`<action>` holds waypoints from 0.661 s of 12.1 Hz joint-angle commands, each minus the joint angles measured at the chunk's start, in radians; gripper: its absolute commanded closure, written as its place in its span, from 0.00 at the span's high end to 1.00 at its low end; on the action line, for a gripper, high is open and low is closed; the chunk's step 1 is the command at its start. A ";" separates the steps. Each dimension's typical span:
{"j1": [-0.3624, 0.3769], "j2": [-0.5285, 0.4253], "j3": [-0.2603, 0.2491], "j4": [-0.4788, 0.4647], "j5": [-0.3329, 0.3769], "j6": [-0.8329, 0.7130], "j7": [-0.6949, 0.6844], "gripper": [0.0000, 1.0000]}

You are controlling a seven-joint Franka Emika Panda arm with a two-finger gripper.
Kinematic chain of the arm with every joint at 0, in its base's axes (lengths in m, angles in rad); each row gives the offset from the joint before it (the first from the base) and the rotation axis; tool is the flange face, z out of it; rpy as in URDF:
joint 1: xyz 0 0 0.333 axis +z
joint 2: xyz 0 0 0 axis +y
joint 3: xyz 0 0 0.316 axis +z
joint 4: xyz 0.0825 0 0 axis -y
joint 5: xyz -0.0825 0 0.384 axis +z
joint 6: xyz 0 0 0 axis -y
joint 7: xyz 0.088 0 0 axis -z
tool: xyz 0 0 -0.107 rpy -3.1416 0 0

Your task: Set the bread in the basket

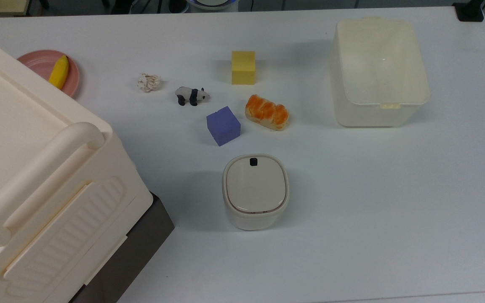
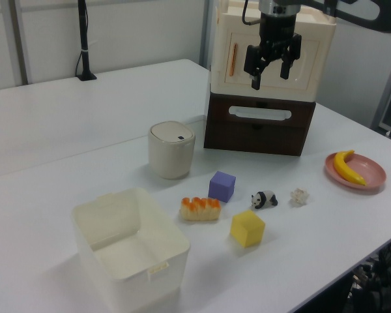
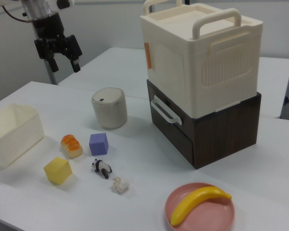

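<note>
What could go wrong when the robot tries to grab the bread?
The bread lies close beside the purple cube and the yellow block, so the open gripper, now high above the table, might bump one coming down. The loaf's lumpy, glossy top could also slip before reaching the basket.
</note>
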 commanded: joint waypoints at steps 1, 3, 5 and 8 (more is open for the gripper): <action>-0.001 -0.035 -0.008 -0.043 0.015 0.034 -0.020 1.00; -0.001 -0.040 -0.010 -0.057 0.015 0.036 -0.029 1.00; -0.001 -0.043 -0.008 -0.081 0.015 0.061 -0.032 1.00; 0.001 -0.063 -0.007 -0.115 0.015 0.094 -0.049 1.00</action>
